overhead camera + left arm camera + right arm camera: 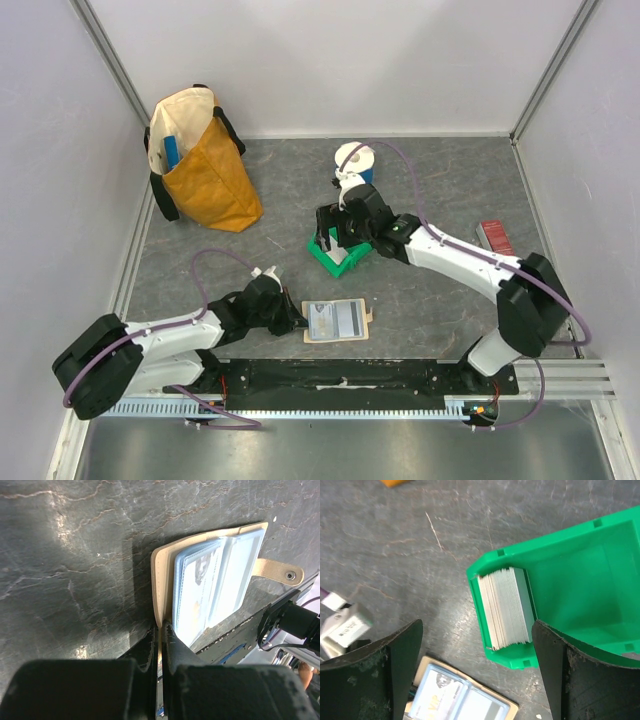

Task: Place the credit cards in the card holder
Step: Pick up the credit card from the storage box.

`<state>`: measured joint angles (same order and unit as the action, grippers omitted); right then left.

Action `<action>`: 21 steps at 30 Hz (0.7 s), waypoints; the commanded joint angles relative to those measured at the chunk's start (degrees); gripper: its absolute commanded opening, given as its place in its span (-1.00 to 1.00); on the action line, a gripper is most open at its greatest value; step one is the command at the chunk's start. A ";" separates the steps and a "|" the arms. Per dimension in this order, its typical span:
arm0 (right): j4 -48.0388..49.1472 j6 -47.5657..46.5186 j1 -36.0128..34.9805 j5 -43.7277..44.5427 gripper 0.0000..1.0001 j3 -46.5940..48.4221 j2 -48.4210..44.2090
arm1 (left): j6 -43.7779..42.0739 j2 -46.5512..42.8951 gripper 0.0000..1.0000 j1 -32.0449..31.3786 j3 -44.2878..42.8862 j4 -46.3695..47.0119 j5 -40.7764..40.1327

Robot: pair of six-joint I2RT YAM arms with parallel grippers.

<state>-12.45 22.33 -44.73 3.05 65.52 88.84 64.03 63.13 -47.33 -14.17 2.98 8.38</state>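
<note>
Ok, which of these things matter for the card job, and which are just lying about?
Job: stack of cards, green bin holding them, open card holder.
Lying about: yellow bag, red strip, white and blue object behind the bin.

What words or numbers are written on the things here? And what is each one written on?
"VIP": yellow letters, as best I can read them, on the card in a clear pocket of the card holder.
The rest of that card's print: too small to read.
The white cable plug: tiny marks, too blurred to read.
The stack of cards in the green bin: only edges show, no text.
</note>
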 commanded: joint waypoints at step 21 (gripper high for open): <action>-2.32 -5.72 6.58 -15.61 0.93 8.05 14.96 | -1.10 1.64 -0.96 0.05 -1.91 -0.96 -1.70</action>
<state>-16.80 18.33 -38.46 -8.64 70.11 102.48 64.03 63.70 -47.33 -14.81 2.28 7.73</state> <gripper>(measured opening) 0.962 0.032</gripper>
